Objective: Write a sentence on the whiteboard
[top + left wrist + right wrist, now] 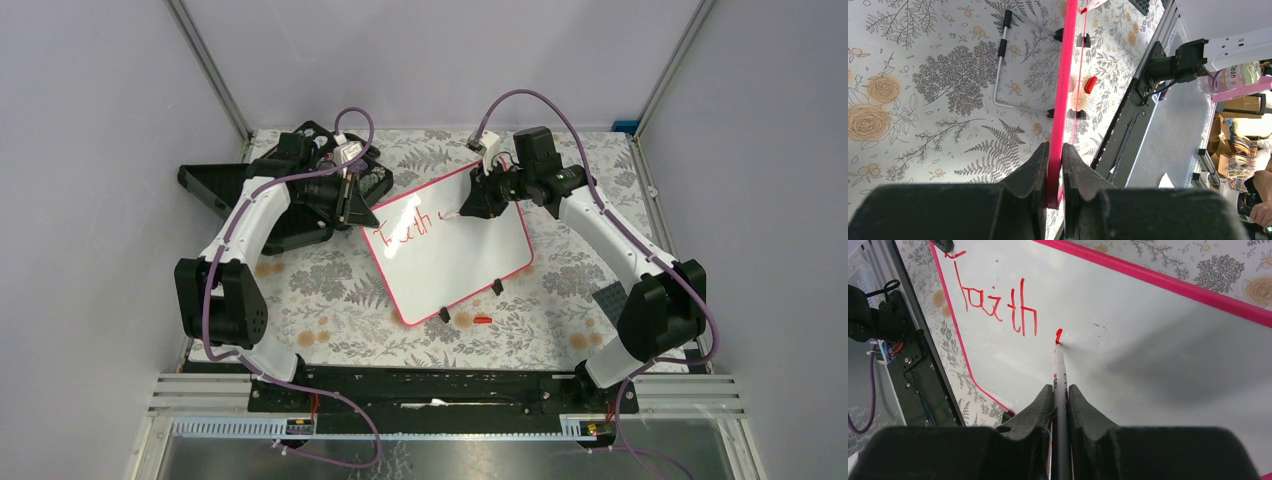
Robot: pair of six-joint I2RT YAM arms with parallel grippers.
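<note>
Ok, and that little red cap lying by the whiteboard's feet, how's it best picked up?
Probably from straight above, pinching across its narrow middle. The red cap lies flat on its side on the table, apart from the whiteboard and its clip feet, so both long sides look free.

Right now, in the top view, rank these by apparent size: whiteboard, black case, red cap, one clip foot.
1. whiteboard
2. black case, partly covered, so its full extent is unclear
3. red cap and clip foot: both tiny, too alike to rank
</note>
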